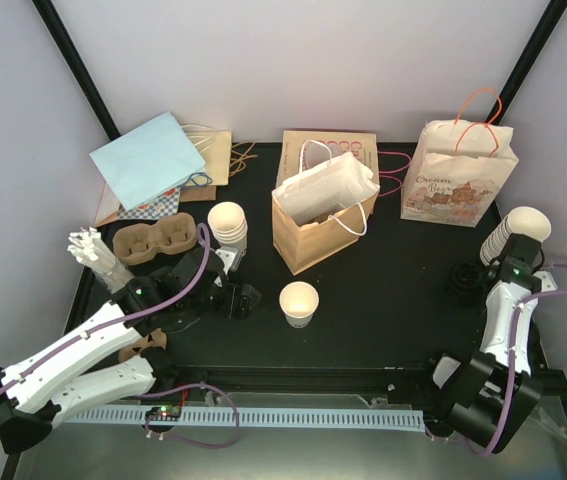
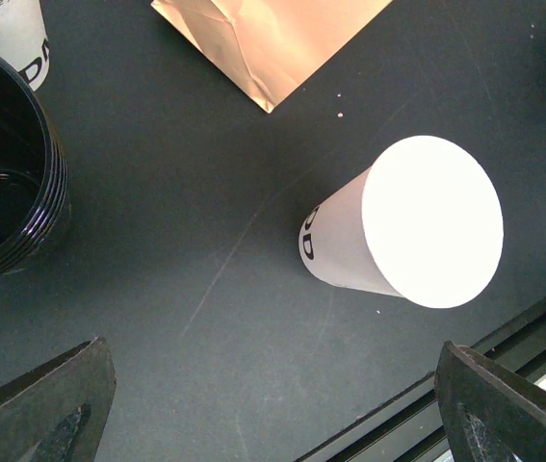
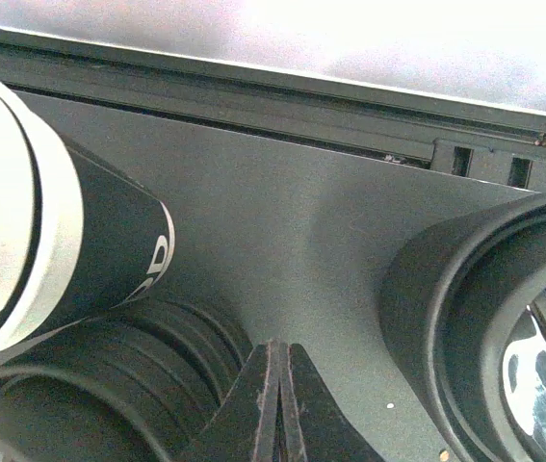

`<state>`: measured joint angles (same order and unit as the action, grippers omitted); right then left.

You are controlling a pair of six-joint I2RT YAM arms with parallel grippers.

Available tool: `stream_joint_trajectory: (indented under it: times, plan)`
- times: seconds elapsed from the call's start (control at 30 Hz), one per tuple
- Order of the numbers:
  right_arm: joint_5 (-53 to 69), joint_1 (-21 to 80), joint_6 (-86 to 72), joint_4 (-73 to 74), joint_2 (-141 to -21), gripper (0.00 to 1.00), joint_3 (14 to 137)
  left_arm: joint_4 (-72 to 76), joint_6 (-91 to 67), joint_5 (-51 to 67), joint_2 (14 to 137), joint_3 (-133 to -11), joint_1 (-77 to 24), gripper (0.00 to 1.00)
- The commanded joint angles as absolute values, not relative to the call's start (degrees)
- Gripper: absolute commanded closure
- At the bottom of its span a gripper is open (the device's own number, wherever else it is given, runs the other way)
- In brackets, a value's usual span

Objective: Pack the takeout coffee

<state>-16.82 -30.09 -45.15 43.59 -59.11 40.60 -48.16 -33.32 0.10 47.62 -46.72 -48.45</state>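
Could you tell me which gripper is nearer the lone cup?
Left. The left gripper sits open beside the cup; the right gripper is far off to its right, shut.

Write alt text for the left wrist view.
A single white paper cup stands on the black table, right of centre. The open left end effector frames the bottom corners, holding nothing. A brown paper bag pokes in at the top, and a stack of black cups sits at the left edge.
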Motion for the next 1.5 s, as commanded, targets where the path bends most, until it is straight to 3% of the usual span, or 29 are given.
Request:
stream_joint_trajectory:
  times: [0.0, 1.47]
  plan:
    - [-13.7, -32.1, -44.2, 40.2, -60.5, 0.99, 39.5, -48.7, -33.4, 0.8, 47.3, -48.8, -48.1, 0.07]
    - [6.8, -44.6, -40.5, 33.8, -79.9, 0.99, 42.2, -49.0, -34.3, 0.5, 47.6, -48.4, -48.1, 0.07]
